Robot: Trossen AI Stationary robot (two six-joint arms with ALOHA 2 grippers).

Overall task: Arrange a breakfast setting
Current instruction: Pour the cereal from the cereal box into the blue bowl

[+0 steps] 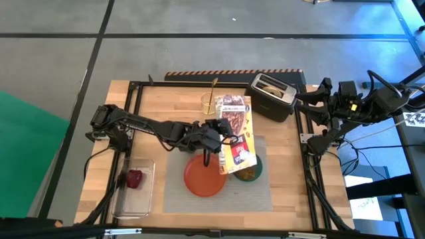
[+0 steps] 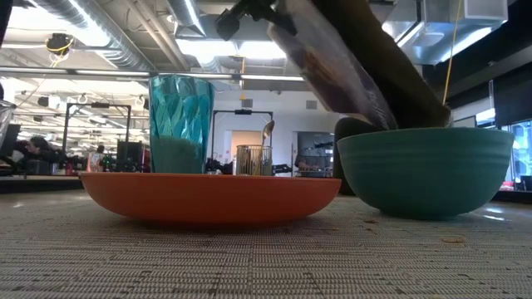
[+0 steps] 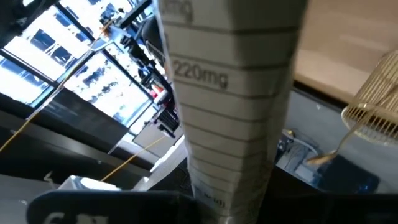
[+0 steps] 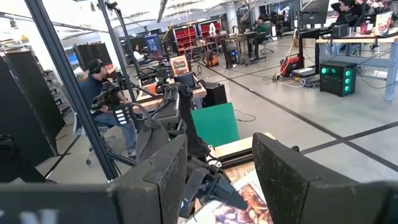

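My left gripper is shut on the yellow cereal box, which slants over the teal bowl with its lower end down; the box also shows in the low view. Brown cereal lies in the bowl. The orange plate sits beside the bowl on the grey placemat. The blue cup stands behind the plate. The gold spoon stands in a wire holder. The red fruit lies in a clear tub. My right gripper is open at the far right. No bagel shows. My left gripper holds the cereal box by its long side, about halfway along, coming level from the table's left. Its printed side panel fills the middle of the wrist view, with the fingers showing at the bottom. The box is lifted clear and tilted, with its lower end over the bowl.
The black toaster stands at the far right of the table, close to my right arm. The clear tub sits at the near left. Bare wood lies left of the placemat, between it and the tub.
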